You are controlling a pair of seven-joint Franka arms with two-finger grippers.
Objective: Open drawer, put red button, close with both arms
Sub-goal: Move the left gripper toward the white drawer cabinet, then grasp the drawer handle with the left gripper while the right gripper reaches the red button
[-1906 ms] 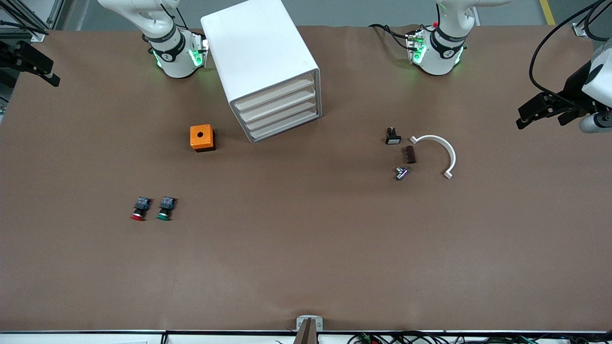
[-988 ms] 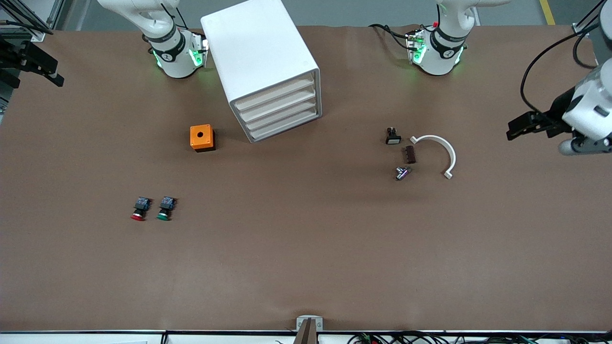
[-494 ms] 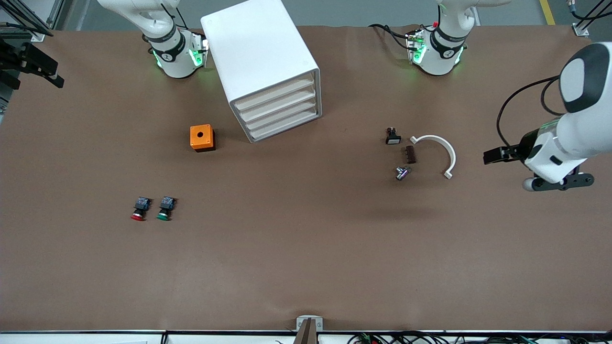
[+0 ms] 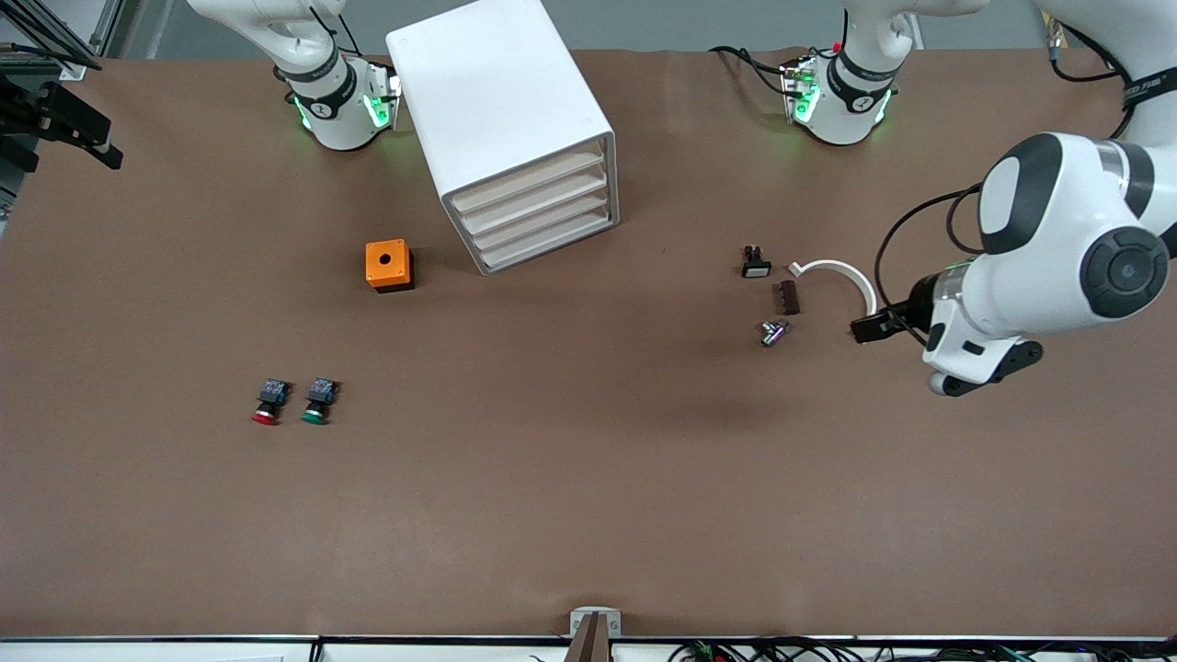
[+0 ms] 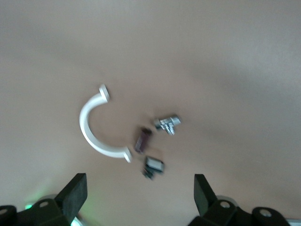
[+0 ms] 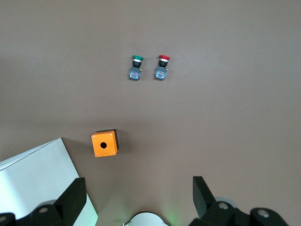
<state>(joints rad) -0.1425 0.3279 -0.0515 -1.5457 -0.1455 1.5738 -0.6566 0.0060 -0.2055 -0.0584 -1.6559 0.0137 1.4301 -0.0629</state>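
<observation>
All four fronts of the white cabinet are found shut, so the opening step is judged not yet begun. The top drawer is untouched. The red button lies on the brown counter, near the front camera toward the right arm's end, just beside a green button. The left end effector is held over the white curved bracket, fingers spread wide and empty. The right end effector is parked at the counter's edge, likewise wide open and empty; that arm waits. The next move is judged to call for a left-arm reach down toward the small parts beside the white bracket. An orange box and small parts are also noted.
</observation>
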